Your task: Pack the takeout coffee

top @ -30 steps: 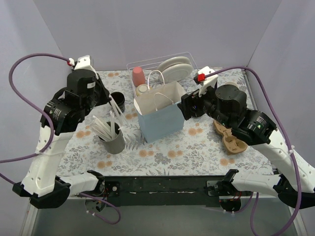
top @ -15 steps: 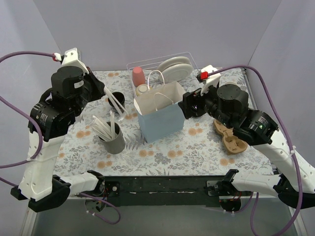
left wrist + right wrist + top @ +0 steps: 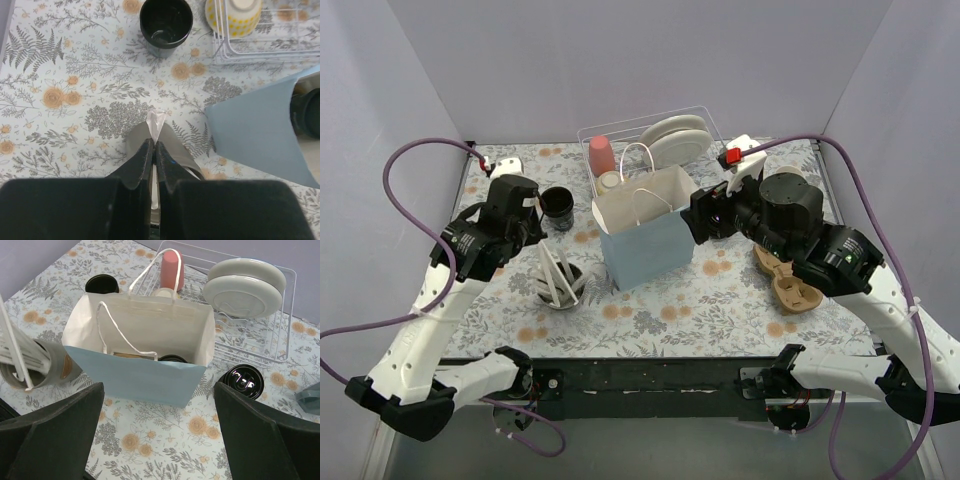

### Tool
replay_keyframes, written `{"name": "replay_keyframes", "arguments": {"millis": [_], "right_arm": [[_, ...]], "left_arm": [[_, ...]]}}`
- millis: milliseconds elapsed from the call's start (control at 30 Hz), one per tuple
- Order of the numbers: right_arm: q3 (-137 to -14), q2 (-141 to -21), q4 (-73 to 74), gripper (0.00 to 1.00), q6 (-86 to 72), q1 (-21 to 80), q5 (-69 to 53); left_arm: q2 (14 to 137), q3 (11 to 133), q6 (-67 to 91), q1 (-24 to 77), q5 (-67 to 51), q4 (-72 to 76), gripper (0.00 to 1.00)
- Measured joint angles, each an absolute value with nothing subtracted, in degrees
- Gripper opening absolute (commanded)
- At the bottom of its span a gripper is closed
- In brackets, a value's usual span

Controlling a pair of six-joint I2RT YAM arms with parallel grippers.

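Beside the pale-blue paper bag (image 3: 135,372), rightward, stands a small black lidded disposable cup (image 3: 242,381): light, crushable; I'd squeeze gently below the lid. Right gripper (image 3: 159,410) gapes empty; left gripper (image 3: 154,145) clamps a thin white straw (image 3: 156,121).

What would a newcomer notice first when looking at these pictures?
First, the light blue paper bag standing open in the middle of the table, with the wire rack of grey plates behind it. Left of the bag, the left hand is shut on a thin white stick above the grey cup.
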State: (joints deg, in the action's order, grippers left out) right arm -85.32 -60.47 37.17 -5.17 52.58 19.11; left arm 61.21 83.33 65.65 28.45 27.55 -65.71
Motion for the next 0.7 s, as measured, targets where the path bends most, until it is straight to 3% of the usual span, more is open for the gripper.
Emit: {"name": "replay_keyframes", "arguments": {"millis": [700], "right_arm": [[-84.47, -60.90, 36.91, 0.98, -3.81, 52.58, 19.11]], "left_arm": [[62.26, 82.63, 61.49, 28.45, 27.44, -56.75, 0.00]]}}
